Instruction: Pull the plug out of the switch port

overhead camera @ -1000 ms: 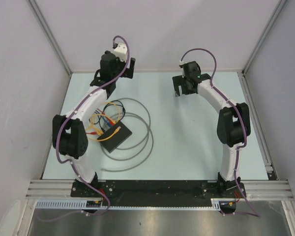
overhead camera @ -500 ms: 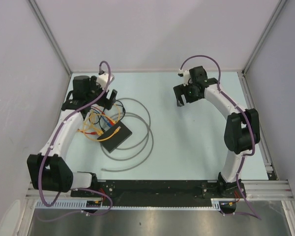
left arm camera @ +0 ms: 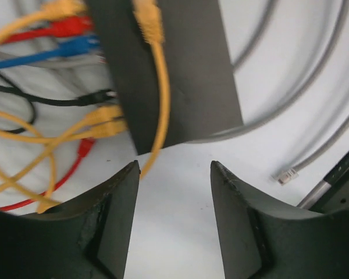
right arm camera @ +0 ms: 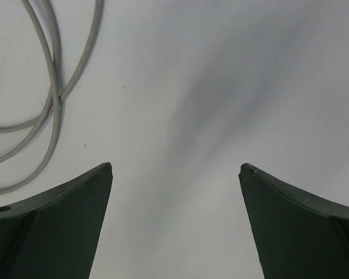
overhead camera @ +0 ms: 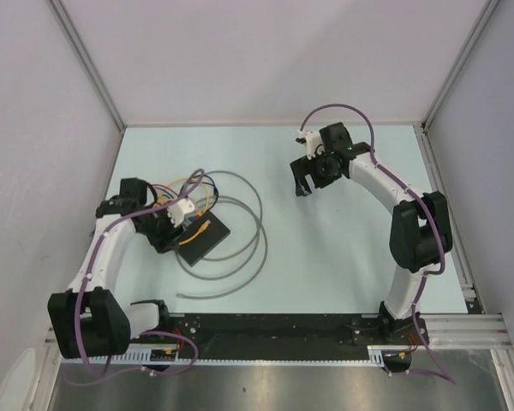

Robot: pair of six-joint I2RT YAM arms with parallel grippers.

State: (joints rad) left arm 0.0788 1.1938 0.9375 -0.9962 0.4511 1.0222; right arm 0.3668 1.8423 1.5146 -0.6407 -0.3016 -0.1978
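My left gripper (left arm camera: pixel 174 168) hangs low over the table (left arm camera: pixel 180 232), fingers spread with nothing between them. The near corner of the switch (left arm camera: pixel 180 70) sits just beyond my fingertips. The switch lies flat at the left of the table, within the loops of a grey cable (left arm camera: pixel 314 87). A yellow cable (left arm camera: pixel 161 104) runs across its top, and that cable's yellow plug (left arm camera: pixel 146 14) rests on the lid. Along the switch's left edge a row of plugs (left arm camera: pixel 102 116) meets it, on a red cable (left arm camera: pixel 70 26), a blue cable (left arm camera: pixel 70 47), a black cable (left arm camera: pixel 58 100) and more yellow ones. I cannot tell which are seated in ports. The grey cable's clear end (left arm camera: pixel 287 174) lies loose on the table. My right gripper (right arm camera: pixel 175 168) is well apart, toward the far middle of the table, spread wide over bare surface and holding nothing.
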